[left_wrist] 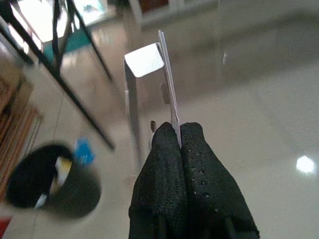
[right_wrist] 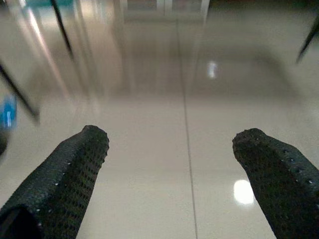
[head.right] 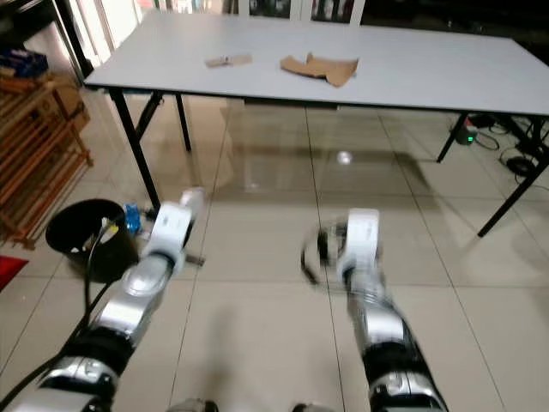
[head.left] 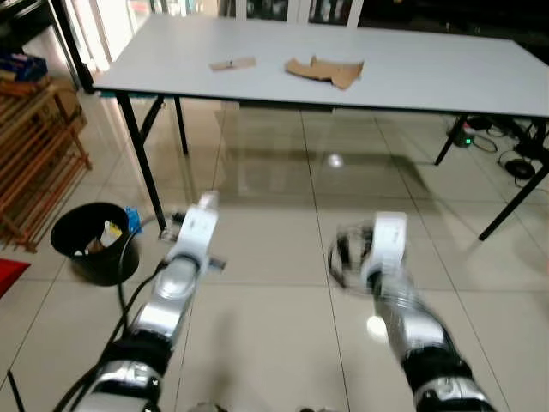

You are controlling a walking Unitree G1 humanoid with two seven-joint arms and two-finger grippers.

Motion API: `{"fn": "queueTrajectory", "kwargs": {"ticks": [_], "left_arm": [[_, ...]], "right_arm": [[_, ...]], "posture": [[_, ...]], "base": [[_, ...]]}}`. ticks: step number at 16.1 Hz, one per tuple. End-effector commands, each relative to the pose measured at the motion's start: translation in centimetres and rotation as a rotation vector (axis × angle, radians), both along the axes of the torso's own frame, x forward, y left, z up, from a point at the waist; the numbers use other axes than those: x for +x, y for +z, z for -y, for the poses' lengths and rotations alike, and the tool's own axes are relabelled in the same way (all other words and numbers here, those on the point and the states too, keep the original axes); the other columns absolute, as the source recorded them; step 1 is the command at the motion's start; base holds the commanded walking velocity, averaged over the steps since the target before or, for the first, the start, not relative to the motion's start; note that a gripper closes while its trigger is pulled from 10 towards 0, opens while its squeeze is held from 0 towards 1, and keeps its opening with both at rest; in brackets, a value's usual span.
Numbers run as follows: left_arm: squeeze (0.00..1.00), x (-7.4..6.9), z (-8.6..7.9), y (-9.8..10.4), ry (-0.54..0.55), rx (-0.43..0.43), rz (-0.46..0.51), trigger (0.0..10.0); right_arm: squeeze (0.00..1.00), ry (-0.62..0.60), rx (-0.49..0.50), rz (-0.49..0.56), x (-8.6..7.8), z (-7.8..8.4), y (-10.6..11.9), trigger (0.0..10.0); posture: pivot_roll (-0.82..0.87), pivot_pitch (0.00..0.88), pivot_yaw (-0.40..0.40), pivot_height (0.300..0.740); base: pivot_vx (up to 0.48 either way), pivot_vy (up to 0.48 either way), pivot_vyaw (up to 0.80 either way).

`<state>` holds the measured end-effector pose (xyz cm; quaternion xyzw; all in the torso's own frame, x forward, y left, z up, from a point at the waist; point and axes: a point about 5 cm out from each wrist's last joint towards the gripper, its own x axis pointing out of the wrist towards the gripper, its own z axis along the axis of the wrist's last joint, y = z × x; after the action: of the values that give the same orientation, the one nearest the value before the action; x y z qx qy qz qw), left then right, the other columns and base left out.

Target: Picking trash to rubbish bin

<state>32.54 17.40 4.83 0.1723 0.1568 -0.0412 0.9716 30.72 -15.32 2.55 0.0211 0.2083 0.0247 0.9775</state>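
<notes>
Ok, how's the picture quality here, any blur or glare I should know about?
Left eye view: the right gripper is smeared by motion, the table fairly sharp, glare spots on the floor tiles. Left wrist view: the fingers and the thin white piece they pinch are crisp, the black bin blurred. Right wrist view: background soft, bright reflections on the floor.

pretty bright indoor light, daylight pouring in top left and blowing out that corner. glossy floor tiles [head.left: 283, 232] throw back lamp glare spots and a soft table [head.left: 446, 69] reflection. both arms smeared with motion blur, wrist views soft too, bin [left_wrist: 47, 181] a bit blurred there
</notes>
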Motion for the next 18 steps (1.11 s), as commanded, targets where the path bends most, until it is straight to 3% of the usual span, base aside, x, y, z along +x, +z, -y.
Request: {"fn": "queueTrajectory", "kwargs": {"ticks": [1,3,4,5,6,8,9,13,18], "left_arm": [[0.0,-1.2,-0.6,-2.0,-0.002,0.028,-0.043,10.0],[0.0,-5.3,-2.5,-6.4,0.034,0.053,-0.242,10.0],[0.0,-6.6,-2.9,-7.7,0.05,0.057,-0.329,10.0],[0.0,-7.4,-3.1,-8.4,0.071,0.053,-0.389,10.0],[0.0,-8.7,-3.3,-9.6,0.143,0.014,-0.47,10.0],[0.0,-9.7,-3.4,-10.3,0.178,-0.003,-0.506,10.0],[0.0,-11.0,-3.4,-11.1,0.203,-0.005,-0.547,10.0],[0.0,-13.6,-4.3,-12.4,0.274,-0.039,-0.599,10.0],[0.0,-13.8,-5.5,-12.3,0.352,-0.043,-0.586,10.0]], "right_arm": [[0.0,0.027,-0.042,-0.084,-1.1,0.4,-1.7,10.0],[0.0,0.037,-0.043,-0.261,-4.2,0.6,-5.4,10.0],[0.0,0.034,-0.03,-0.315,-5.4,0.5,-6.5,10.0],[0.0,0.037,-0.017,-0.362,-6.5,0.4,-7.4,10.0],[0.0,0.019,-0.027,-0.464,-8.9,0.5,-9.2,10.0],[0.0,0.003,-0.024,-0.513,-10.1,0.7,-10.0,10.0],[0.0,0.009,-0.026,-0.555,-11.3,0.6,-10.7,10.0],[0.0,0.046,-0.089,-0.598,-13.2,1.0,-11.6,10.0],[0.0,0.038,-0.079,-0.585,-12.7,0.9,-11.4,10.0]], "posture": [[-0.03,0.083,-0.06,0.74],[-0.04,0.08,-0.063,0.74],[-0.05,0.078,-0.062,0.74],[-0.05,0.074,-0.062,0.74],[-0.04,0.072,-0.065,0.74],[-0.04,0.067,-0.07,0.74],[-0.04,0.063,-0.071,0.74],[-0.05,0.05,-0.065,0.74],[-0.03,0.048,-0.061,0.74]], "base": [[0.0,0.0,0.0],[0.0,0.0,0.0],[0.0,0.0,0.0],[0.0,0.0,0.0],[0.0,0.0,0.0],[0.0,0.0,0.0],[0.0,0.0,0.0],[0.0,0.0,0.4],[0.0,0.0,0.8]]}}
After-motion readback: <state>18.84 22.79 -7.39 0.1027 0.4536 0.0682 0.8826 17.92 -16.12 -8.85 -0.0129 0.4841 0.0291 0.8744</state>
